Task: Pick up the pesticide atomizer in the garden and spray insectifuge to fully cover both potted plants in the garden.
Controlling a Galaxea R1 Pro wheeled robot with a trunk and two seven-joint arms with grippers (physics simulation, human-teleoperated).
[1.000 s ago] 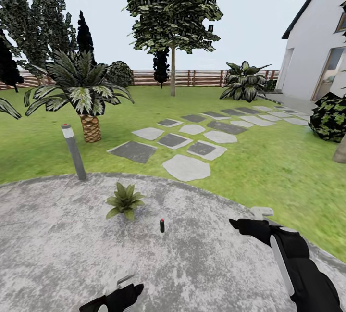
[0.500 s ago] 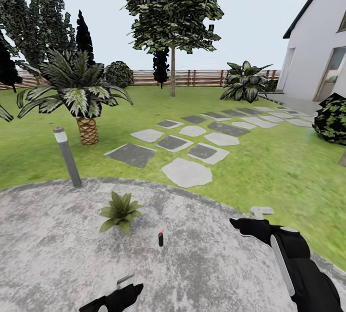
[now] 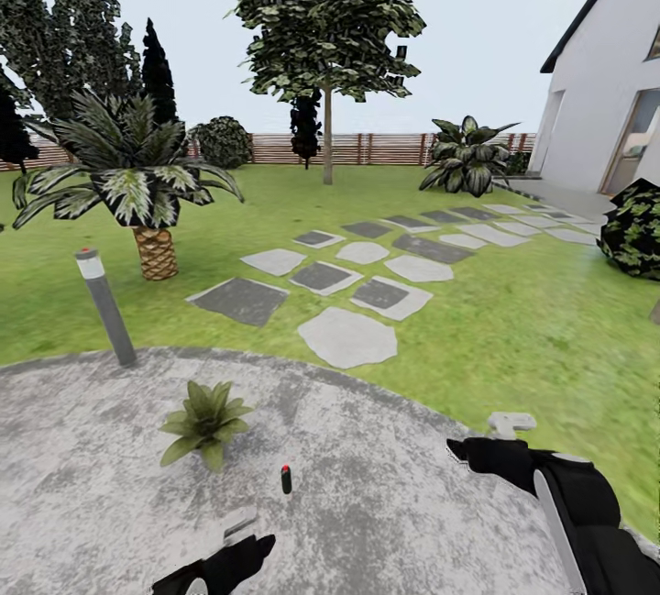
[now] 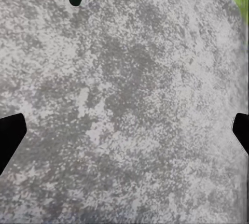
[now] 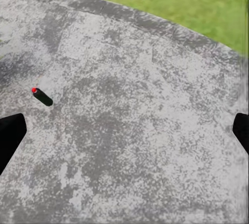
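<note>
Pesticide atomizer (image 3: 286,479) stands upright on the grey stone patio (image 3: 385,494), between and ahead of both arms. Left claw (image 3: 240,533) and right claw (image 3: 500,435) hang over the stone with fingers spread wide, holding nothing. Just beyond the bottle sits a potted plant (image 3: 203,421). Farther off stand a grey post (image 3: 105,305), stepping stones (image 3: 346,336), lawn, and a wooden fence (image 3: 367,148).
</note>
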